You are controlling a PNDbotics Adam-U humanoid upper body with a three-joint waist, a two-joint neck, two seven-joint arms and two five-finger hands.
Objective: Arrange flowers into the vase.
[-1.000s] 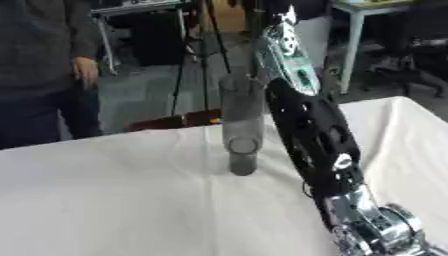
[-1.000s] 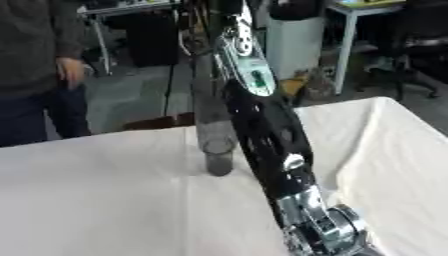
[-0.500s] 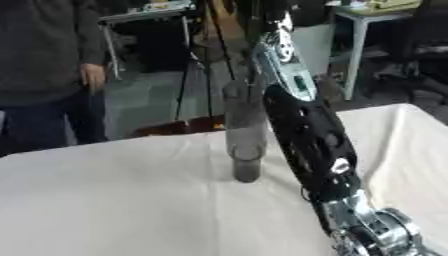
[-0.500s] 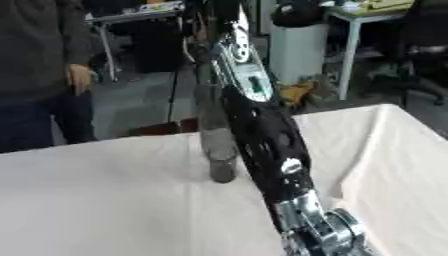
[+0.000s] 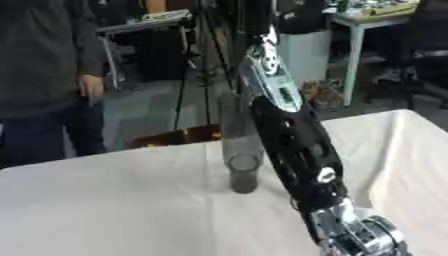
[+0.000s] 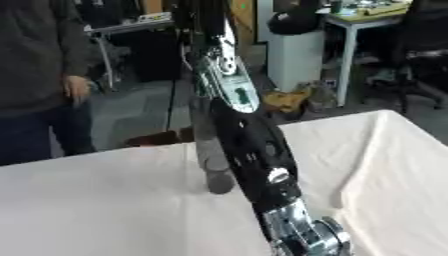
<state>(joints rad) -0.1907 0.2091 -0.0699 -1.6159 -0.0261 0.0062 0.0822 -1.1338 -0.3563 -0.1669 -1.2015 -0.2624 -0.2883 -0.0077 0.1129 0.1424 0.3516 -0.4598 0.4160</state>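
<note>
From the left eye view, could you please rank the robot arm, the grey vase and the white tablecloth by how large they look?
1. white tablecloth, filling the lower picture.
2. robot arm, though it looms partly because it is near the camera.
3. grey vase, slim and partly hidden behind the arm.

The table (image 5: 105, 200) wears a plain cream-white cloth. The vase (image 5: 242, 160) is a smoky grey, see-through cylinder. The arm (image 5: 293, 145) is glossy black, with a silver upper section and silver joints at its base.
</note>
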